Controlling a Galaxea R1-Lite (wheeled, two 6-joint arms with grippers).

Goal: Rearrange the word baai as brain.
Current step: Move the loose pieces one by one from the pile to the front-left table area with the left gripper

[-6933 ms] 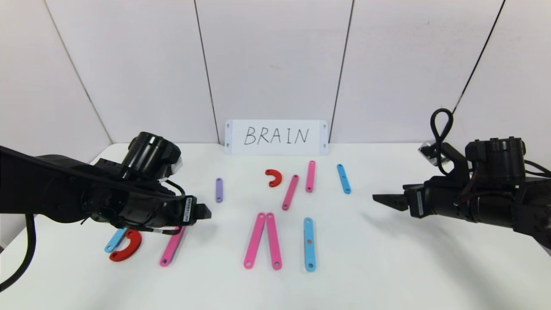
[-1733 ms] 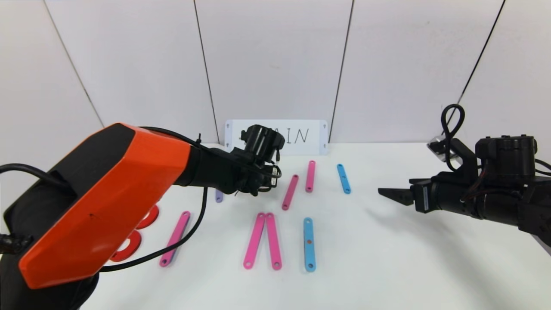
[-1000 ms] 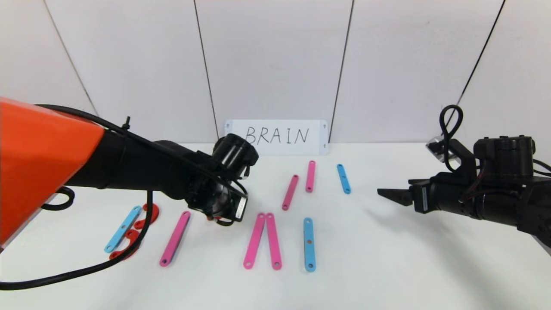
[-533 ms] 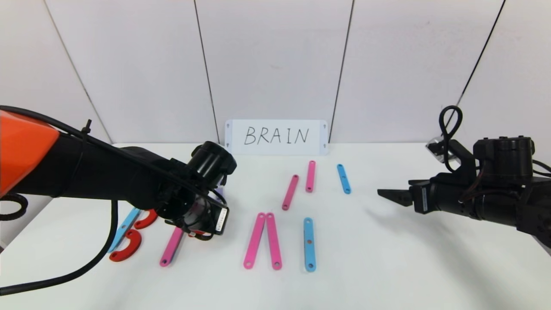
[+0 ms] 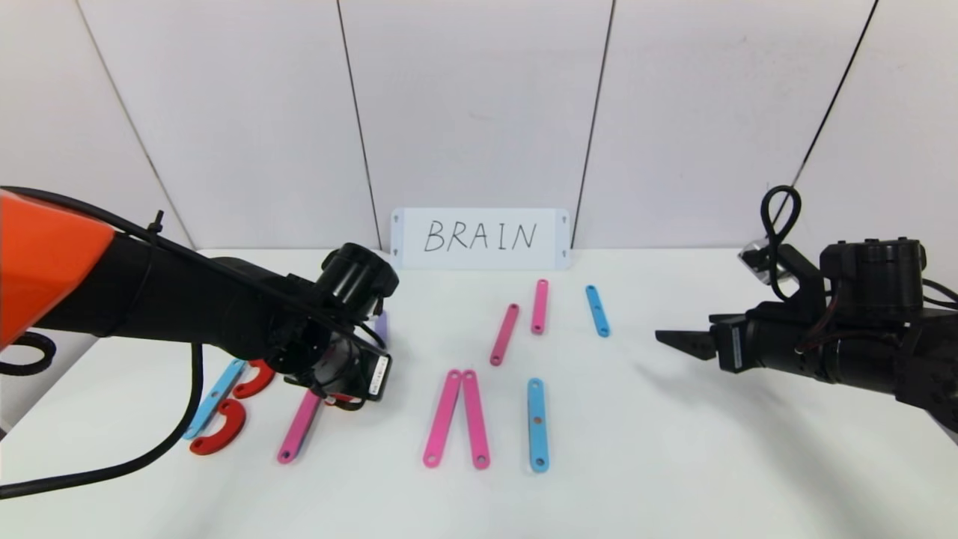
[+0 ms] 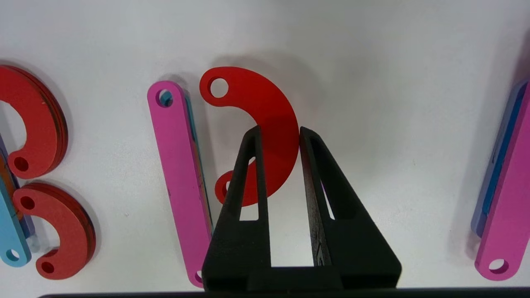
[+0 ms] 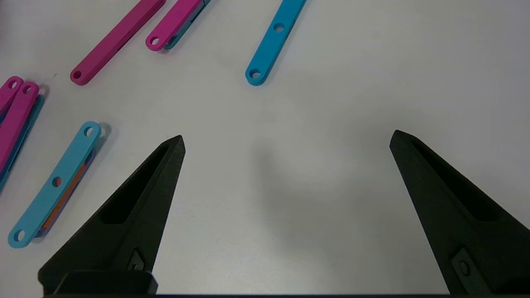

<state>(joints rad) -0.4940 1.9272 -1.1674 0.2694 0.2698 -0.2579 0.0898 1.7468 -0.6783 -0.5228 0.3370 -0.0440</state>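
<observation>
Beside the pink strip [image 6: 178,174], left claw [image 6: 278,131] pinches the red half-ring [image 6: 265,107]; lower it flat, curve bulging away. Right claw [image 7: 285,140] hangs agape, empty.

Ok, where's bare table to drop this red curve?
Left hand grips the red curve. Bare: just beside the pink strip, the near table edge, and below the idle right hand. Crowded: the pink pair, blue strip.

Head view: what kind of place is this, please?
Probably a robot test bench, not a home. A bare white table stands against plain white wall panels. A handwritten card leans at the back, and flat plastic strips lie before it between two black arms.
</observation>
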